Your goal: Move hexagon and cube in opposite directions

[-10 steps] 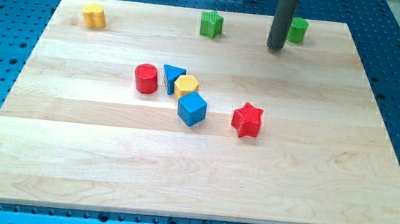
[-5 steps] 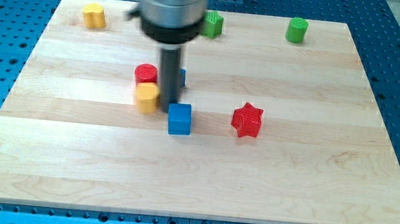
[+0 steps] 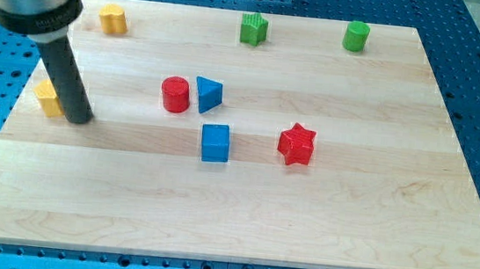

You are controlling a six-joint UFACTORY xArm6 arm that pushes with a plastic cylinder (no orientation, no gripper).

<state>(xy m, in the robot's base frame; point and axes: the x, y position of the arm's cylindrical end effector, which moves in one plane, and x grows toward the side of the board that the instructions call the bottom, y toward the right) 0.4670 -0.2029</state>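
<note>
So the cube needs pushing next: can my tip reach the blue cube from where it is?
Probably yes: my tip sits by the yellow hexagon at the view's left, and bare board lies between it and the blue cube.

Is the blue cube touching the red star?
No, the blue cube sits apart from the red star, with bare wood of the board between them.

Open board between yellow hexagon [image 3: 48, 97] and blue cube [image 3: 214, 142]; red cylinder [image 3: 175, 95] just above that lane
</note>
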